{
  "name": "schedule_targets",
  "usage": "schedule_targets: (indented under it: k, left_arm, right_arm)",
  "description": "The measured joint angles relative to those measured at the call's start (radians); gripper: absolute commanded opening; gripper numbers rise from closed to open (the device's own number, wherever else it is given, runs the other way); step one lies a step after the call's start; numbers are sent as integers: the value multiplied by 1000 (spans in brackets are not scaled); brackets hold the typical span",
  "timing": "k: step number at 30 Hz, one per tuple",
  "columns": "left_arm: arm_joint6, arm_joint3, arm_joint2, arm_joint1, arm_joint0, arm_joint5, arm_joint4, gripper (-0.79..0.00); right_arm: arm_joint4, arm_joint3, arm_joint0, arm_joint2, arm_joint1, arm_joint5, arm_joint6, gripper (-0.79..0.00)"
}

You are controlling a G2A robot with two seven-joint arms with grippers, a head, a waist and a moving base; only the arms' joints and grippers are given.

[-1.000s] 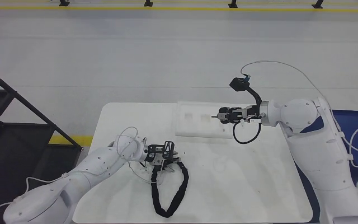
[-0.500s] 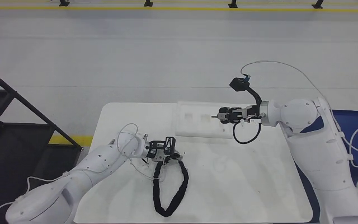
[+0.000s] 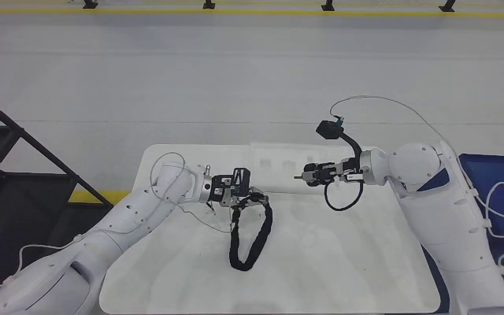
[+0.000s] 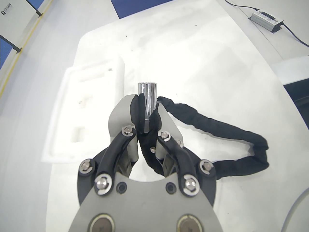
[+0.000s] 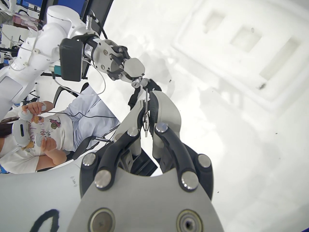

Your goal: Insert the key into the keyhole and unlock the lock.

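Note:
The lock is a shiny metal cylinder point(image 4: 147, 97) on a black fabric-covered chain loop point(image 4: 217, 131). My left gripper point(image 4: 146, 112) is shut on the cylinder, which sticks out past the fingertips, and holds it above the table point(image 3: 339, 260). The chain point(image 3: 250, 240) hangs down onto the table. My right gripper point(image 5: 146, 102) is shut on a thin silver key point(image 5: 146, 112) whose blade points at the lock. In the right wrist view the keyhole end point(image 5: 136, 84) faces the key tip, a short gap away. From above, the right gripper point(image 3: 303, 175) stands right of the left gripper point(image 3: 253, 197).
A white foam tray point(image 3: 276, 169) with rectangular recesses lies at the table's far middle, under the right gripper. A grey power brick with a cable point(image 4: 265, 21) lies on the floor past the table.
The left arm has lifted the lock and chain up and toward the far right. The right gripper with the key has moved left and slightly nearer, closing the gap to the lock.

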Motion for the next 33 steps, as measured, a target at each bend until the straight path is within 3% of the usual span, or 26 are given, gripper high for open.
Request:
schedule_targets:
  k: [7, 16, 26, 33]
  left_arm:
    - [-56, -103, -45, 4, 18, 32, -28, -785]
    - [-80, -192, -65, -13, 24, 63, -40, -785]
    - [19, -175, -98, -21, 25, 41, -45, -785]
    - [18, -175, -98, -21, 25, 43, -44, -785]
  right_arm:
    - [13, -83, -19, 30, 17, 84, 84, -785]
    - [37, -191, -86, 104, 41, 222, 106, -785]
    - [89, -234, -150, 154, 53, 270, 76, -785]
    - [88, -233, -150, 153, 53, 270, 77, -785]
